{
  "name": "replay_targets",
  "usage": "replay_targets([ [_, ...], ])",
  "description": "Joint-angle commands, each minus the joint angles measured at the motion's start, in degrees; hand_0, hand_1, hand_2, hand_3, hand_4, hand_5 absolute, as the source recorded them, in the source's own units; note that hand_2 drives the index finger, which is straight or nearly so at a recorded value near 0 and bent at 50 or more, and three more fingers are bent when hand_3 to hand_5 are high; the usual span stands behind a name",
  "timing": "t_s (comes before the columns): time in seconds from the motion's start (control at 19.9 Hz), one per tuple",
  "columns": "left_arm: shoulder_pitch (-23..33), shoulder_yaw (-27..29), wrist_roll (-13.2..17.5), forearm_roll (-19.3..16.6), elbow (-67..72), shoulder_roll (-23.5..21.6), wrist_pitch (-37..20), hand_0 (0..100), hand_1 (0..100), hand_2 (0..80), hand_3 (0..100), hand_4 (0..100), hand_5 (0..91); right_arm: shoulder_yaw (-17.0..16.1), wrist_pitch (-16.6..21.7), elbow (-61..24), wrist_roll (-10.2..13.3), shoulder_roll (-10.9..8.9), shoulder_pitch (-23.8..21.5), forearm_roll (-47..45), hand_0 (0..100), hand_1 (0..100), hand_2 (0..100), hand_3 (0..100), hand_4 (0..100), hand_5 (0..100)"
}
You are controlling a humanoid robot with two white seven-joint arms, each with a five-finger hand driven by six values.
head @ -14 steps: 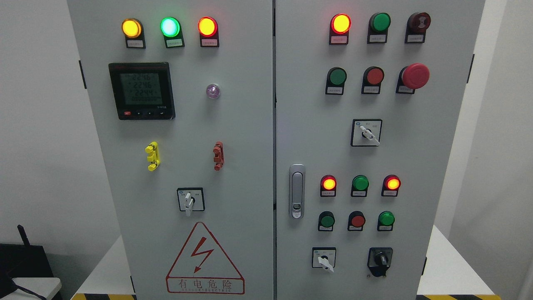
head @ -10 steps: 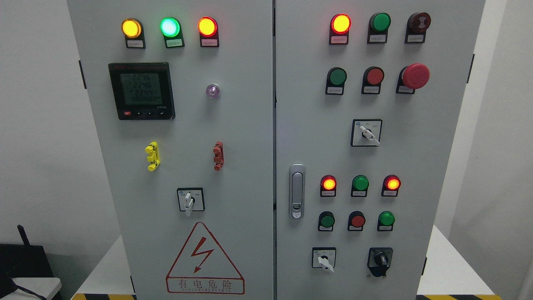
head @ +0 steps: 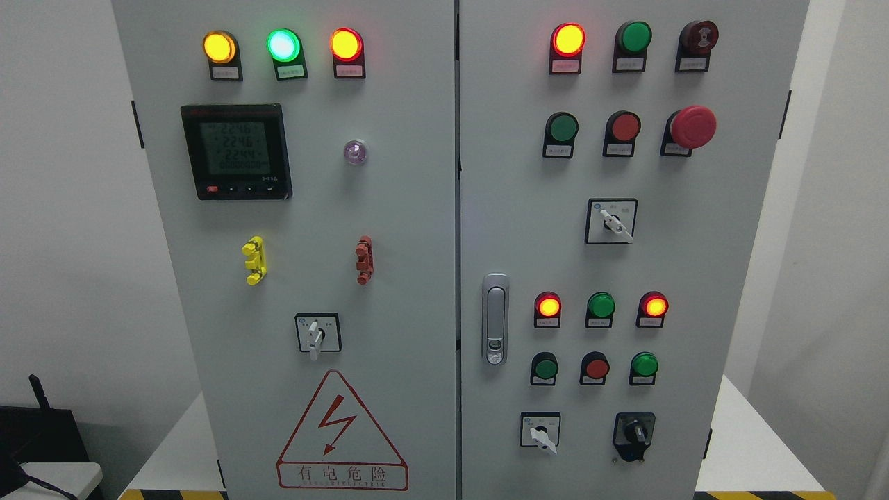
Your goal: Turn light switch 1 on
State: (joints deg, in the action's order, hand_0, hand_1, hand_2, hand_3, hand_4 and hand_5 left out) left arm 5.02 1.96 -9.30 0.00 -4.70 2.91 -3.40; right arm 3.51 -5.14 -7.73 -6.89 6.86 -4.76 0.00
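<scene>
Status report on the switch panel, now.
Neither hand in view. Control cabinet untouched; which control is light switch 1, cannot tell. Nothing in front of the panel.

Electrical control room or test lab

A grey 2-door cabinet (head: 389,229) fills the frame, carrying lit lamps (head: 283,45), push buttons (head: 626,127), a digital meter (head: 236,151), knob switches (head: 610,221) and a red shock-warning triangle (head: 342,430); plain white walls (head: 62,243) stand behind.
</scene>
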Motion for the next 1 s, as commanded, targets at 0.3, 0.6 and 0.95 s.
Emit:
replay_targets([
  [0.3, 2.6, 14.4, -0.1, -0.8, -9.9, -0.4, -2.6, 44, 1, 0.0, 0, 1, 0.0, 0.0, 0.0, 0.0, 0.0, 0.00, 0.0, -1.0, 12, 39, 0, 0, 0, 0],
  [0.6, 5.6, 26.6, -0.1, -0.8, -21.8, -1.0, -5.8, 45, 3, 0.0, 3, 5, 0.0, 0.0, 0.0, 0.0, 0.0, 0.00, 0.0, -1.0, 12, 39, 0, 0, 0, 0],
  [0.95, 6.8, 32.0, 0.3, -0.9, -39.0, -1.2, -7.8, 47, 4, 0.0, 12, 14, 0.0, 0.0, 0.0, 0.0, 0.0, 0.00, 0.0, -1.1, 12, 39, 0, 0, 0, 0],
])
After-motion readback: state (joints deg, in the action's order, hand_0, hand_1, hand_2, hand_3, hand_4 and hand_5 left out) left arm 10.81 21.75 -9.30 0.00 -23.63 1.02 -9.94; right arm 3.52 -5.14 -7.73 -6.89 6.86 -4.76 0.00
